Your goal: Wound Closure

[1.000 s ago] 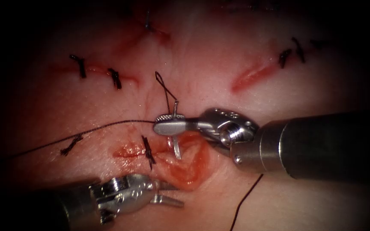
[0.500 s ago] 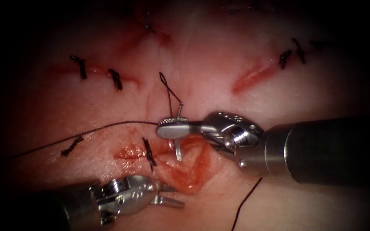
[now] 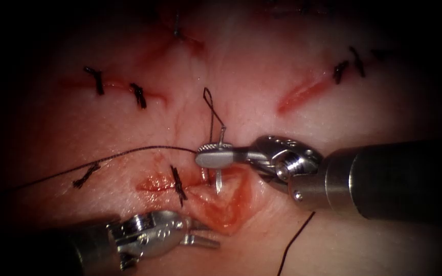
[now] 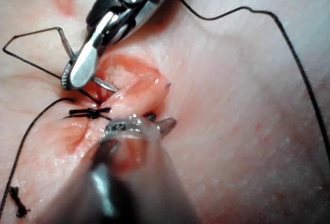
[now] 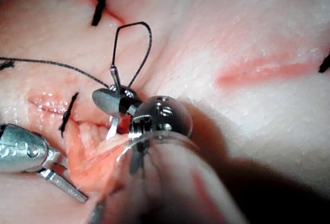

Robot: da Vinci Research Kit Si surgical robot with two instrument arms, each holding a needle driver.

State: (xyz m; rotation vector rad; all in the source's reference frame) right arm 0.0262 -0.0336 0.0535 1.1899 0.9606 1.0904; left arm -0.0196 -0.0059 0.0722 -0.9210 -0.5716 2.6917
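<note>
Needle (image 3: 220, 164) — gripped near swaged end by right tool (image 3: 215, 155) | left tool (image 3: 200, 232) open, seemingly empty

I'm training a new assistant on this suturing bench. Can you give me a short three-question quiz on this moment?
1. True or false: the right tool holds the needle.
2. The left tool holds: A) thread, B) needle, C) nothing.
3. Fill in: the needle's point is aimed down into the open ____.

Key:
1. True; the jaws are shut on it near the swaged end, where the thread loops up.
2. C; the jaws are open beside the cut.
3. Cut. Whether the point has entered the tissue cannot be told.
</note>
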